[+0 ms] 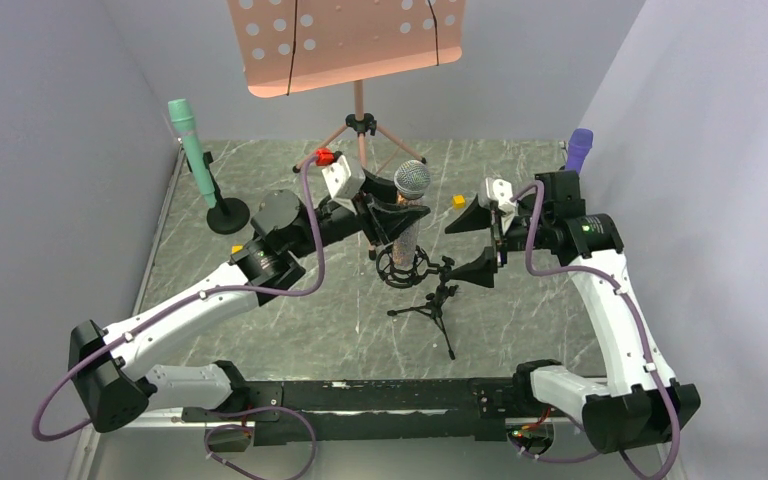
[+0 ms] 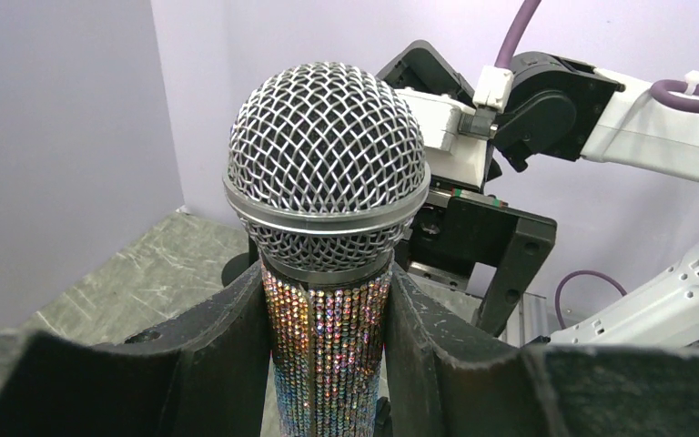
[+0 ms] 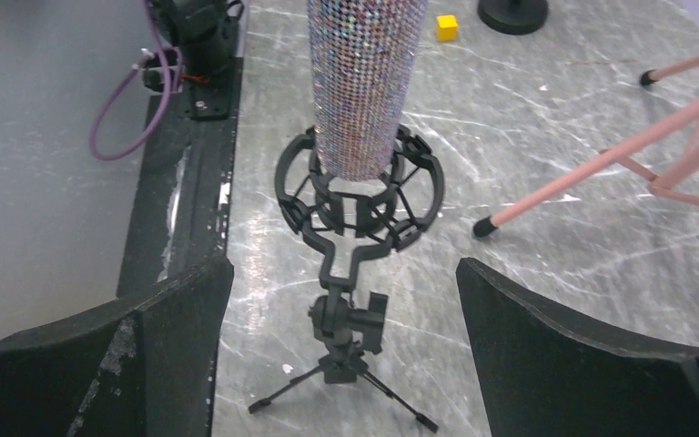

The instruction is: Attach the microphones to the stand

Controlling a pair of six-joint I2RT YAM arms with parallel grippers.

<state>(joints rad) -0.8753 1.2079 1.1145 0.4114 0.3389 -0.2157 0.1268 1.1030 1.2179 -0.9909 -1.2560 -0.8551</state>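
Note:
The glittery silver microphone (image 1: 407, 232) with a grey mesh head stands upright, its lower end above the black ring shock mount (image 1: 404, 270) on a small tripod stand (image 1: 436, 312). My left gripper (image 1: 397, 215) is shut on its body just below the head; the left wrist view shows the microphone (image 2: 326, 173) between both fingers (image 2: 209, 355). My right gripper (image 1: 475, 243) is open and empty, just right of the mount. The right wrist view shows the microphone (image 3: 360, 82) above the mount (image 3: 359, 191). The mint green microphone (image 1: 192, 150) stands in a round-base stand (image 1: 227, 215). The purple microphone (image 1: 579, 150) shows behind my right arm.
A pink music stand (image 1: 345, 40) stands at the back, and its legs (image 3: 601, 173) reach near the mount. A small yellow cube (image 1: 458, 201) lies on the marble table, and a red part sits on my left gripper. Grey walls close both sides.

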